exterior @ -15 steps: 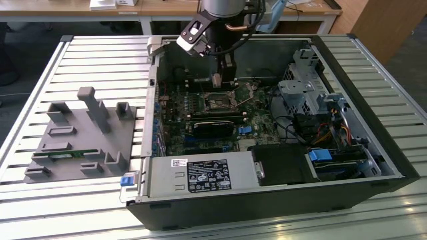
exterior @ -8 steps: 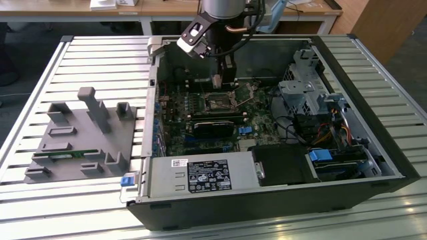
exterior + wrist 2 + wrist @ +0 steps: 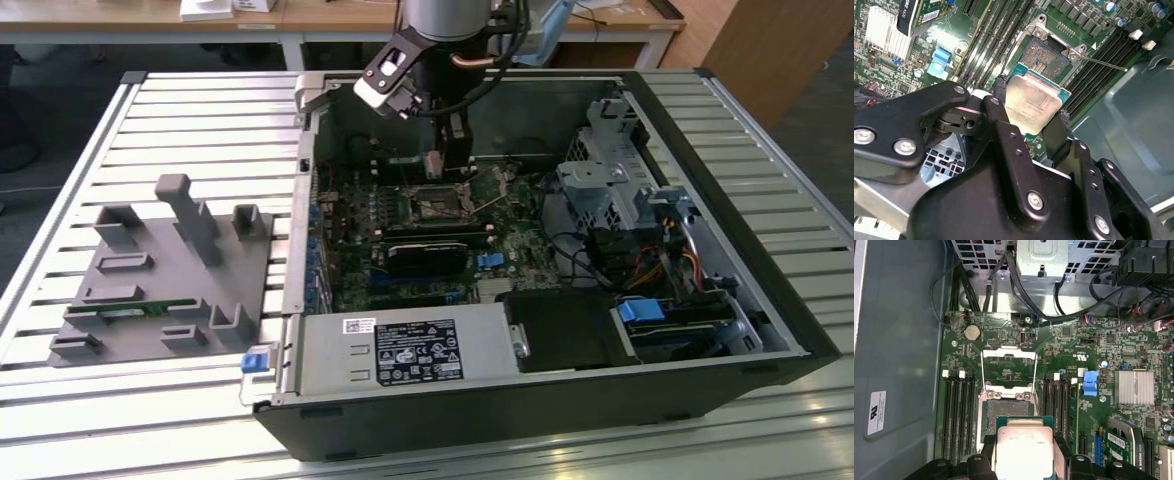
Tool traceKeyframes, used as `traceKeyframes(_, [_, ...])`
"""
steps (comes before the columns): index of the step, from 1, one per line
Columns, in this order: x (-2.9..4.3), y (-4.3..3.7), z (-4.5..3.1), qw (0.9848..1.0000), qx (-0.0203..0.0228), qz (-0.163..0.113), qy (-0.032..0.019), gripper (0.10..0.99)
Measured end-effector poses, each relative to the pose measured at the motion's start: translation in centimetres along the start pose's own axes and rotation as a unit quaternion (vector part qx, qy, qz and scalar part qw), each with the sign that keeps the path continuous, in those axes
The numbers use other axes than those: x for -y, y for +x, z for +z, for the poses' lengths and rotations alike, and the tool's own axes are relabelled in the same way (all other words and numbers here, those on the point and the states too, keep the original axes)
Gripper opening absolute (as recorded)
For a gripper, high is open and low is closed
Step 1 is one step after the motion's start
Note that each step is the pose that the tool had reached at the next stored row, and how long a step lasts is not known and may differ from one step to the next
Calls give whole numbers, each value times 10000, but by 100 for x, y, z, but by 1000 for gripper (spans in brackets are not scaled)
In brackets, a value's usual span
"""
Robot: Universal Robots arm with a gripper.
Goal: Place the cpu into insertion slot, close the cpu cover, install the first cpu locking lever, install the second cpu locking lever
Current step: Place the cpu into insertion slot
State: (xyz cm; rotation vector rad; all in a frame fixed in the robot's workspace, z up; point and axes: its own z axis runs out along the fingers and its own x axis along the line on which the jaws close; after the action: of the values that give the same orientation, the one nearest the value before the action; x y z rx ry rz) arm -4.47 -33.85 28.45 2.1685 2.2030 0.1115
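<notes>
Pinches cpu (image 3: 1029, 109) by two opposite edges with gripper (image 3: 1032, 100), inside case (image 3: 534, 412). Holds it above board (image 3: 1074, 347), near slot (image 3: 1006, 412) yet clear of it. Shows slot bare, cover (image 3: 1008, 354) flipped back beyond it, possibly lying flat.

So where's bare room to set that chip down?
The socket between the memory slots lies open for the chip. A bare case panel borders the board. Outside, table slats are free around the grey fixture. It is crowded near the drive cage.
</notes>
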Motion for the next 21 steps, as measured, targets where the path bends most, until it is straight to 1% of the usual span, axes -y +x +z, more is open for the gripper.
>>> traceKeyframes(14, [7,-1,73,10000,0,1,2,537])
traceKeyframes(18, [9,-1,101,10000,0,1,27,537])
traceKeyframes(19, [12,1,135,10000,0,1,48,537])
traceKeyframes(21, [13,1,149,10000,-1,1,51,537])
